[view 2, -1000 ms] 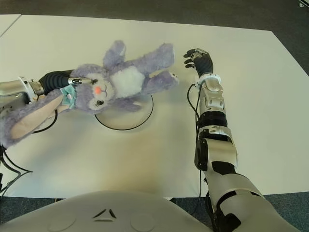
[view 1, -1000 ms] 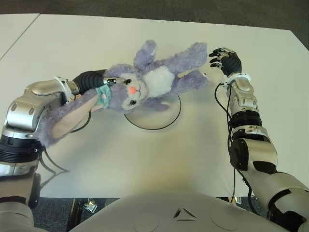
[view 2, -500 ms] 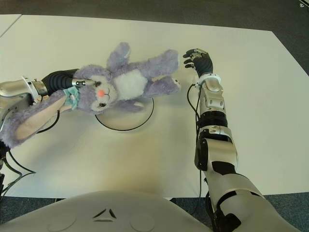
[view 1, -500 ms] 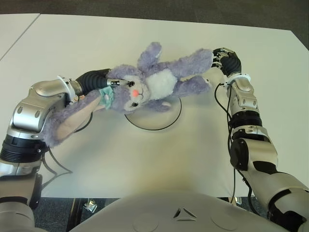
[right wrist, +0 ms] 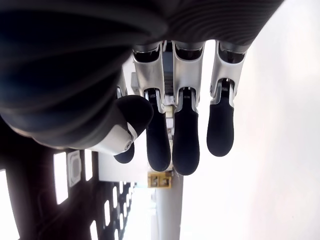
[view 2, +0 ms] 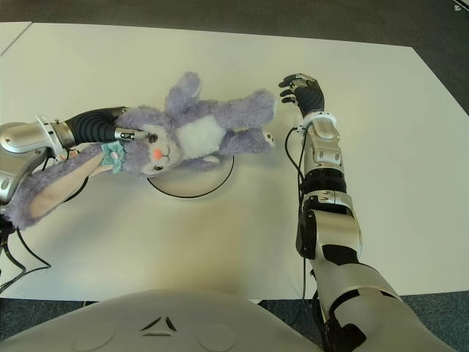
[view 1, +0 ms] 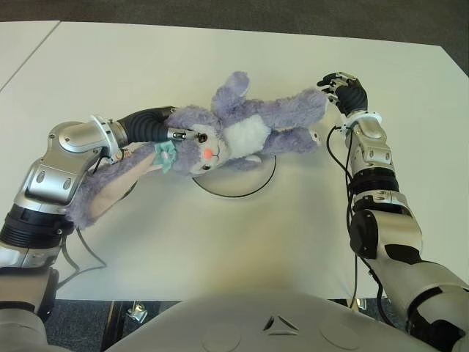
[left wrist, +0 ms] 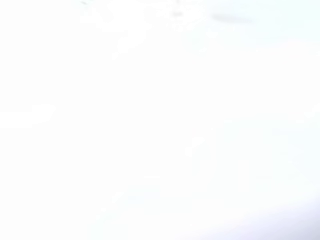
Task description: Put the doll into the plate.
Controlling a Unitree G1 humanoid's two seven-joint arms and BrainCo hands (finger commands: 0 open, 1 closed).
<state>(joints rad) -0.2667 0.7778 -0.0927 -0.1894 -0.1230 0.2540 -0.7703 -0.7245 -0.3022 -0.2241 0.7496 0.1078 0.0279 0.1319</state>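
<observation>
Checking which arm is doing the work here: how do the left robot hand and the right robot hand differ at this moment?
The left robot hand is opening at the purple doll's head; the right robot hand holds nothing, its fingers relaxed. The left is releasing the doll on the plate; the right shows beside the doll's feet, on the right. Both are dark, above the white table.

Even overhead light in my eye views; table [view 1: 220, 242] bright, soft shadow under the doll [view 1: 234, 136] toward 6 o'clock. My left wrist view fully washed out. My right wrist view: fingers [right wrist: 185, 140] backlit, dark.
</observation>
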